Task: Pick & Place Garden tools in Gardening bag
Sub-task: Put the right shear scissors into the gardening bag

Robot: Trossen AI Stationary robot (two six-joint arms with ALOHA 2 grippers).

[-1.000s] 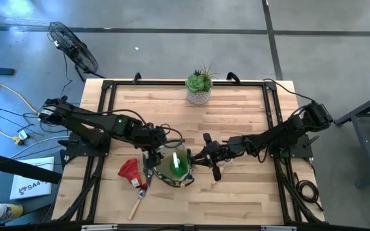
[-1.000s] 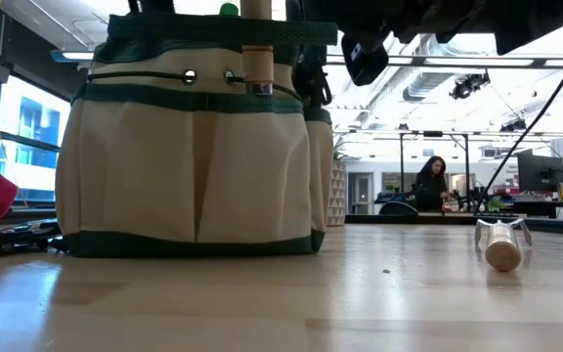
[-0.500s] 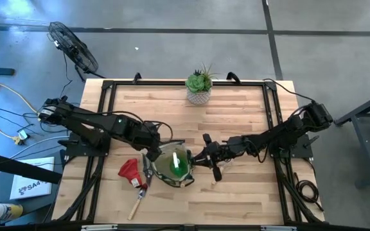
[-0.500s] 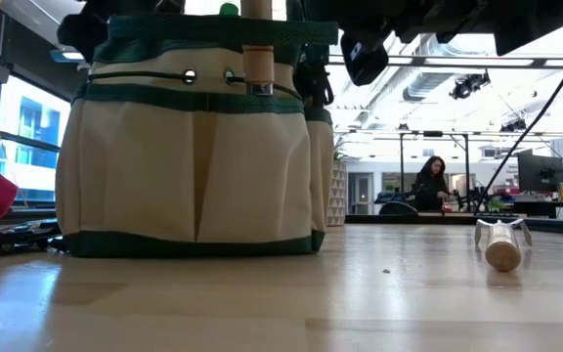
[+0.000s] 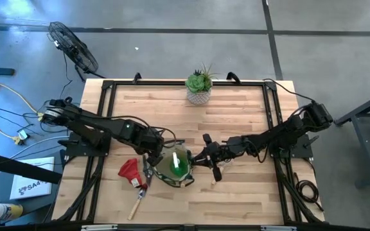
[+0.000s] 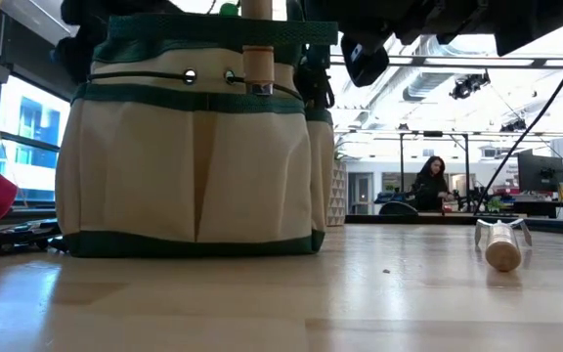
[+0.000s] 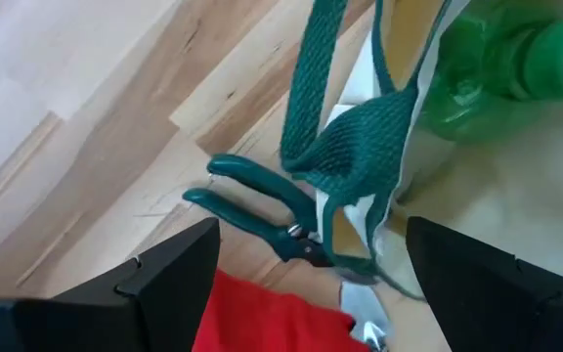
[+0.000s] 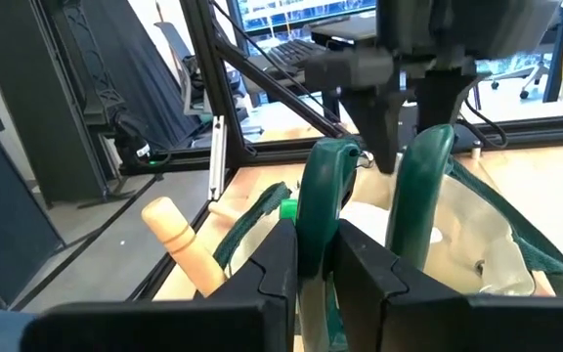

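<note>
The cream gardening bag [image 5: 169, 172] [image 6: 194, 147] stands upright on the table near its front. A green spray bottle [image 5: 177, 163] [image 7: 497, 59] is inside it, and a wooden handle [image 6: 256, 49] sticks up from an outer pocket. My right gripper [image 5: 199, 157] [image 8: 313, 244] is shut on the bag's loop handle at the bag's right side. My left gripper [image 5: 154, 146] [image 7: 311, 230] is open and empty over the bag's left side. Below it lie green-handled pruners [image 7: 252, 200] and the red glove [image 5: 130, 170] [image 7: 262, 318]. My right gripper pinches one strand of the bag's green loop handle [image 8: 319, 186] between its two fingers. It comes roughly level from the table's right side. The strand rises upright from the fingers. The bag stands with its bottom on the table.
A wooden-handled trowel [image 5: 137, 200] lies near the front edge, left of the bag. A wooden-handled fork [image 5: 218, 172] [image 6: 501, 244] lies right of the bag. The succulent in a white pot [image 5: 199, 86] stands at the far edge. A person sits in the room beyond the table.
My left gripper has drawn back from over the bag toward the table's left edge and come lower beside the bag's left side. The bag and my right gripper have kept still.
</note>
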